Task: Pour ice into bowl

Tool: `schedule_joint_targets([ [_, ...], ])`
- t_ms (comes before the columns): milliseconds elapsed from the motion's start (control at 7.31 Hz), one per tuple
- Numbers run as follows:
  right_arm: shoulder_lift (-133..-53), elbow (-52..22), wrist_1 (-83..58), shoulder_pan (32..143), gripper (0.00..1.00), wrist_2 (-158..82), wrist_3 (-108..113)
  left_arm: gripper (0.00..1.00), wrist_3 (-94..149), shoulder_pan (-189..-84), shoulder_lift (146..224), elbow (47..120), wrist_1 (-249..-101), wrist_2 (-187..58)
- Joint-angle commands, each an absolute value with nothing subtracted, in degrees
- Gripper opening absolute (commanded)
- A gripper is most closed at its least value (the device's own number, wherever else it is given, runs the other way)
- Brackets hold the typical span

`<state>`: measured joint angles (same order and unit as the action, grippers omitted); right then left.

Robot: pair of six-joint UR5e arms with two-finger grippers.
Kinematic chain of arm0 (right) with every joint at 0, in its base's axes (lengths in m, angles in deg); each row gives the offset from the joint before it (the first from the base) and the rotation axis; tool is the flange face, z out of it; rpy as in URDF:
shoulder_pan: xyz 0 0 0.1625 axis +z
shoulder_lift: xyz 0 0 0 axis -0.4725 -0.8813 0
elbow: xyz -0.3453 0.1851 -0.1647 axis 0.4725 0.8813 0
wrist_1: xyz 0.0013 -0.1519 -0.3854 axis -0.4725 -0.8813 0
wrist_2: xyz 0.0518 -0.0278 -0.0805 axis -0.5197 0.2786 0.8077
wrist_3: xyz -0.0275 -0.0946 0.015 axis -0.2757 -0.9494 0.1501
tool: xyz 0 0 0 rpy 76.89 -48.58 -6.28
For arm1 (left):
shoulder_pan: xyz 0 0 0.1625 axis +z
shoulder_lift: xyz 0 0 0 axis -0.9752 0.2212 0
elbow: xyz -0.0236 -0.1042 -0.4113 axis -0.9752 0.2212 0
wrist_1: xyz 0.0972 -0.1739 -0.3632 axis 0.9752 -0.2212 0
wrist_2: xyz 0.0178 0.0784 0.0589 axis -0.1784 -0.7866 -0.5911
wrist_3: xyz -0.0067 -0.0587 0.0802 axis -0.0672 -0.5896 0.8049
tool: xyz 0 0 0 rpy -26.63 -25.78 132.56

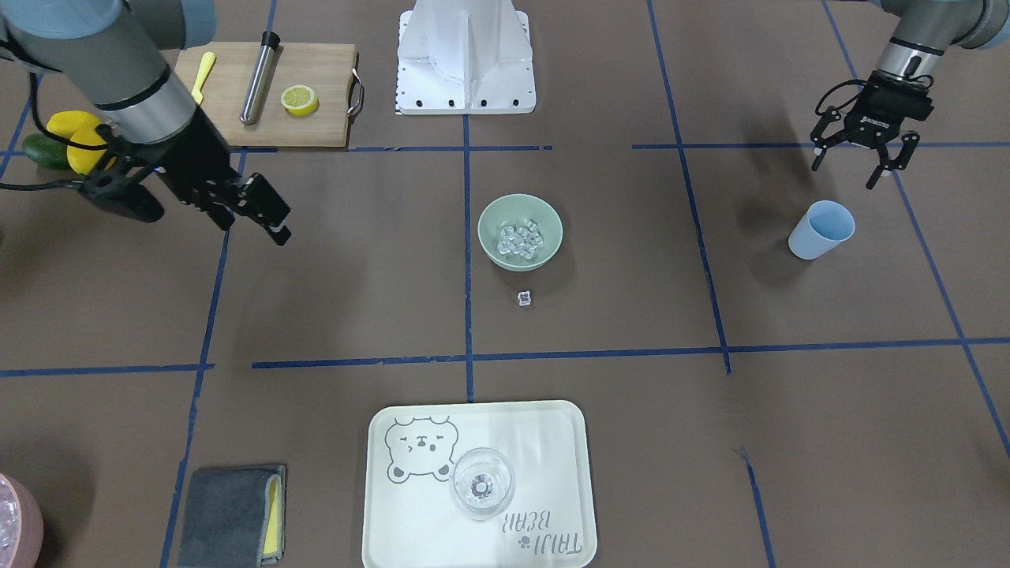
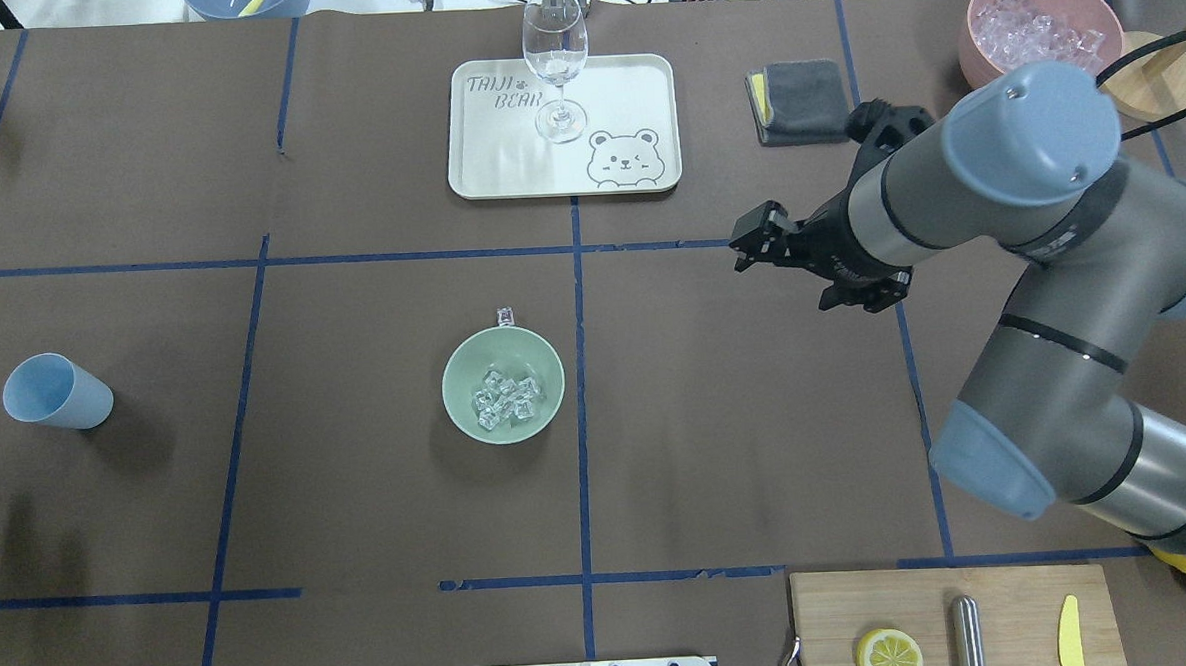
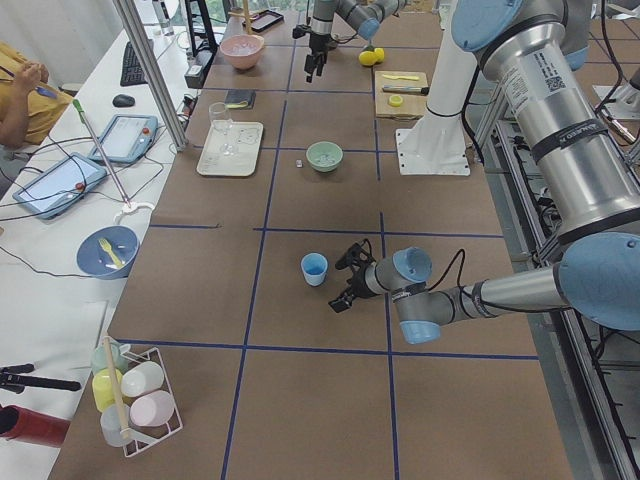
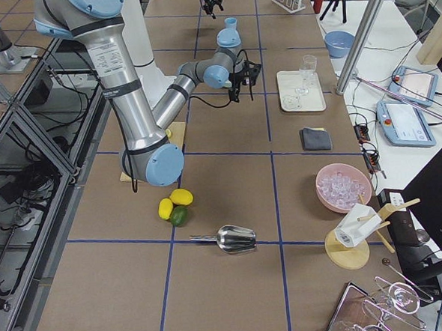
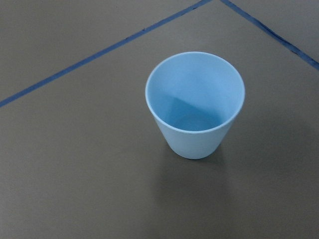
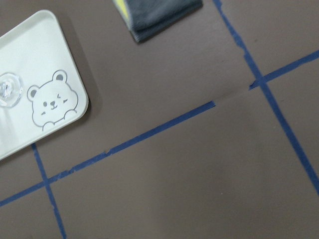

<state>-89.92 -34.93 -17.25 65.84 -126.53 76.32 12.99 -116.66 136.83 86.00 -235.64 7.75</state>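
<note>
The sage-green bowl (image 1: 493,217) stands at the table's middle and holds several clear ice cubes (image 1: 521,239); it also shows in the overhead view (image 2: 460,374) with the ice (image 2: 506,399). One stray cube (image 1: 524,298) lies on the table just beyond the bowl. The blue cup (image 1: 821,230) stands upright and empty, seen from above in the left wrist view (image 5: 195,104). My left gripper (image 1: 860,162) is open and empty, hovering just behind the cup. My right gripper (image 1: 264,213) is open and empty, held in the air well to the bowl's side.
A white bear tray (image 1: 552,442) with a wine glass (image 1: 481,483) is at the far side. A grey cloth (image 1: 229,513), a pink container of ice (image 2: 1040,23), and a cutting board (image 1: 316,118) with a lemon half and metal rod flank the right arm.
</note>
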Motion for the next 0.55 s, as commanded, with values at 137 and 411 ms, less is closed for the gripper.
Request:
schedule_joint_targets([
  [137,-78.0,-24.4,-17.4,55.6,1.0,-119.3,81.9,1.0,22.0,-129.5,139.2,84.5,-233.7,19.2],
  [411,-72.6,-18.2,-17.1,53.9,1.0,-119.2,82.0,1.0,22.0,-129.6,139.5,84.5,-233.8,19.3],
])
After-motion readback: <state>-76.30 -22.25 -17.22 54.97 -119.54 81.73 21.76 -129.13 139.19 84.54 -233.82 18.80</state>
